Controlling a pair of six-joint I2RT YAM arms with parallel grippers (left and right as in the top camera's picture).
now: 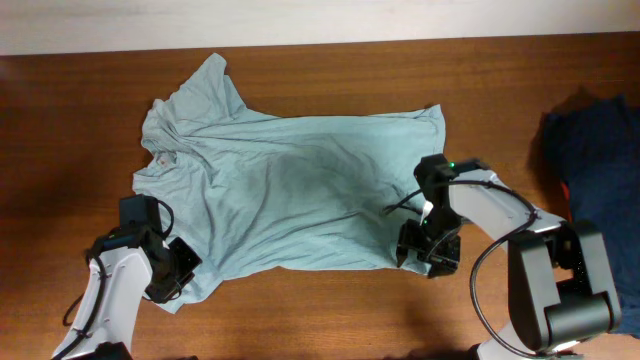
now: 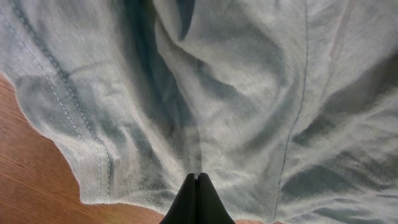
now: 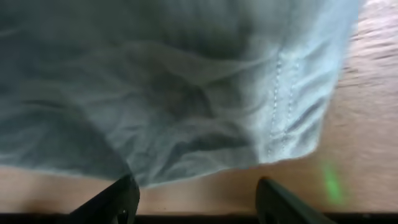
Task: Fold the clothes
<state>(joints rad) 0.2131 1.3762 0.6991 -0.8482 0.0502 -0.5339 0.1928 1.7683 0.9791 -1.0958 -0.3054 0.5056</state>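
Observation:
The clothes point(image 1: 290, 190), a pale grey-blue T-shirt, lie spread and wrinkled across the middle of the wooden table point(image 1: 330, 320), collar to the left. My left gripper point(image 1: 178, 268) sits at the shirt's near-left sleeve corner. In the left wrist view its tips point(image 2: 197, 178) are pressed together at the fabric's edge, with folds of the shirt point(image 2: 249, 93) running down into them. My right gripper point(image 1: 428, 250) is at the near-right hem corner. In the right wrist view it point(image 3: 198, 190) stands open just short of the hem point(image 3: 280, 106), with bare wood between its fingers.
A dark navy garment point(image 1: 595, 170) with a red patch lies at the right edge of the table. Bare wood point(image 1: 330, 320) runs along the front between my two arms.

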